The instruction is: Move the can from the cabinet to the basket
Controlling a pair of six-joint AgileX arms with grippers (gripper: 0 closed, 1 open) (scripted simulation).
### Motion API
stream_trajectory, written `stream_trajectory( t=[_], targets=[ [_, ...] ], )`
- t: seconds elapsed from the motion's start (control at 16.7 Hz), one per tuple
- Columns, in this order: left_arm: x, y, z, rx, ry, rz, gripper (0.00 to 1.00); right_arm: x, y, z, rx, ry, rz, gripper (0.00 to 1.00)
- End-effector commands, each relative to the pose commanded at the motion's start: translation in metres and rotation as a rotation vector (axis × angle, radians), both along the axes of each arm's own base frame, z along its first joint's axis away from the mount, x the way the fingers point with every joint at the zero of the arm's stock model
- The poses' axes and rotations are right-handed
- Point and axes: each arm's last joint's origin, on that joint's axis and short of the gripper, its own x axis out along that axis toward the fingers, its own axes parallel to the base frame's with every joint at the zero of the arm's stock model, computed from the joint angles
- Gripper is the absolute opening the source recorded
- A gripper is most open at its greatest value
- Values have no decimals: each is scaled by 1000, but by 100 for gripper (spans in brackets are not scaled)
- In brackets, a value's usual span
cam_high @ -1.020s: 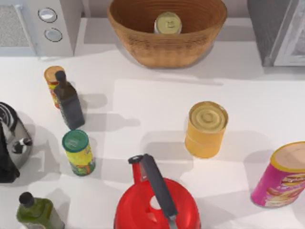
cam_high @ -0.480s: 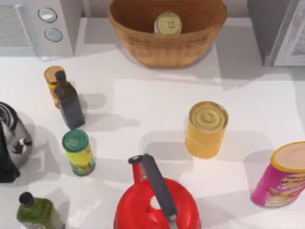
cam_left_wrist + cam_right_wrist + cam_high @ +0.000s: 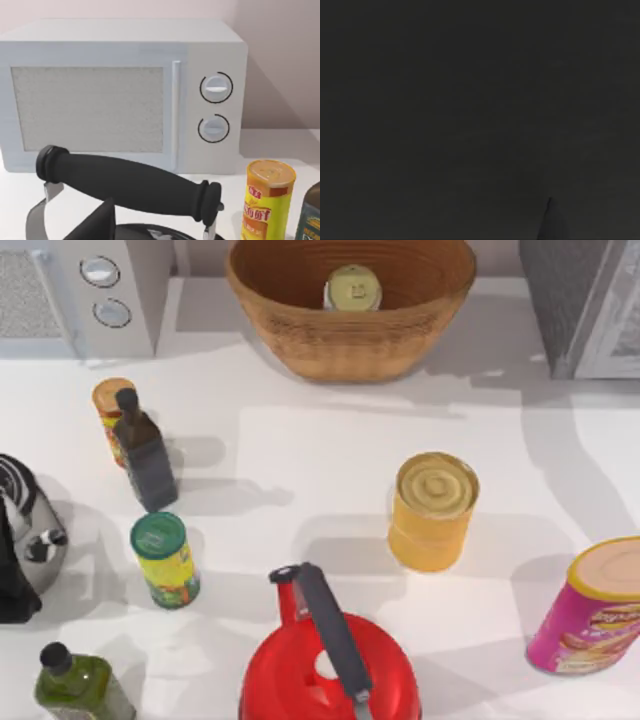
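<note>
Top view: the can (image 3: 353, 288) is standing upright inside the basket (image 3: 300, 335), its pale yellow-green top facing up, toward the back of the bowl. The basket is sitting at the far edge of the table (image 3: 300, 455), about midway across. To the basket's right, in the far corner, the cabinet (image 3: 560, 300) is standing with its pale door frame showing at the picture's edge. To the basket's left the microwave (image 3: 125, 285) is sitting with its two round knobs facing forward.

Nearer than the basket and a little to its right, a wide yellow can (image 3: 432, 510) is standing on the table, well apart from it. Further right of that, a pink tube (image 3: 590, 610) is standing upright at the picture's edge. Straight toward the viewer from the basket, a red kettle (image 3: 330, 660) is sitting with its dark handle across the top. Left of the basket and nearer, a dark bottle (image 3: 145, 455) is standing just in front of an orange-lidded tube (image 3: 108, 405); a green-lidded tube (image 3: 165, 560) is standing nearer again, then a green bottle (image 3: 75, 685). A steel kettle (image 3: 25, 535) is sitting at the left edge.

Left wrist view: the steel kettle's black handle (image 3: 127, 182) is stretching across in front of the microwave.

Right wrist view is dark. I cannot tell how either gripper's fingers are standing.
</note>
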Motion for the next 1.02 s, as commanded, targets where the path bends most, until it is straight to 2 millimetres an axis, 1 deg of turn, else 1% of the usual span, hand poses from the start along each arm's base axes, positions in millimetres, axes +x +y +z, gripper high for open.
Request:
stream_trajectory(
  t=[0.12,0.3,0.36,0.42,0.54,0.78,0.84,0.96,1.02],
  targets=[
    [0,0,0,0,0,0,100,-3,4,0,0,0,0,100],
    [0,0,0,0,0,0,100,-3,4,0,0,0,0,100],
    [0,0,0,0,0,0,100,-10,-6,6,-3,-21,-41,100],
    [0,0,0,0,0,0,100,-9,-6,6,-3,-22,-41,100],
    [0,0,0,0,0,0,100,2,-6,7,-6,-23,-41,100],
    [0,0,0,0,0,0,100,36,-6,6,-4,-20,-42,100],
    [0,0,0,0,0,0,100,39,-7,6,-3,-21,-41,100],
    [0,0,0,0,0,0,100,40,-7,6,-3,-21,-41,100],
    [0,0,0,0,0,0,100,33,-7,8,-2,-28,-37,100]
  ],
)
